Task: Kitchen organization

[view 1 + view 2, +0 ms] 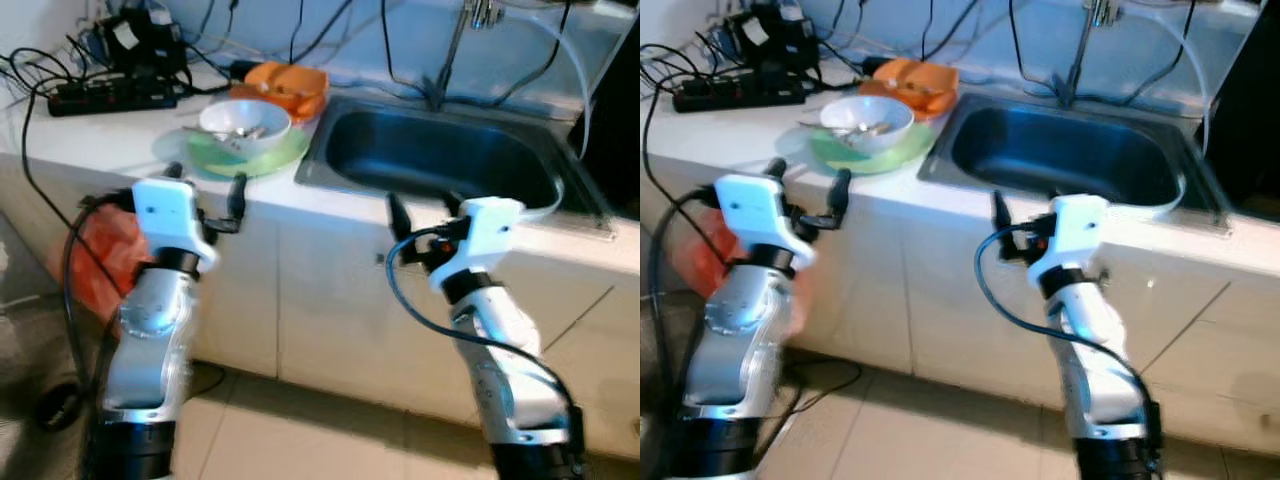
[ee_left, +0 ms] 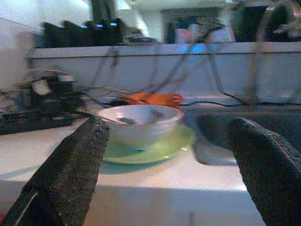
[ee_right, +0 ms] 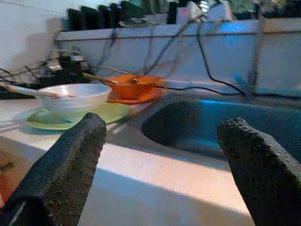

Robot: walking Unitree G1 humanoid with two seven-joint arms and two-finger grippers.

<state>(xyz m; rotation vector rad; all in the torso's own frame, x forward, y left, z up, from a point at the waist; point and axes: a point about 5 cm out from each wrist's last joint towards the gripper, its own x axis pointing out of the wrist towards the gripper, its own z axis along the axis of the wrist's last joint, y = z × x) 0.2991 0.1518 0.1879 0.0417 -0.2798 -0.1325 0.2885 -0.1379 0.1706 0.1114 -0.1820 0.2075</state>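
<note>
White worktop (image 1: 90, 135) runs across my head camera, carrying a white bowl (image 1: 244, 123) with a spoon (image 2: 123, 120) in it, set on a green plate (image 1: 262, 158) at about 1 o'clock from my left pincer (image 1: 205, 195). Just behind the bowl, at its 1 o'clock, sits an orange dish (image 1: 288, 86). A dark steel sink (image 1: 440, 150) lies sunk into the worktop at 3 o'clock of the plate, with cables trailing over its back edge. At 9 o'clock of the bowl, a black power strip (image 1: 110, 98) and tangled leads crowd the far corner. I hold both arms raised before the worktop's front edge: the left pincer stands wide, empty, below the plate; my right pincer (image 1: 425, 213) also stands wide and empty, level with the sink's front rim. Beige tiled floor (image 1: 330, 430) shows beneath the white cabinet fronts.
</note>
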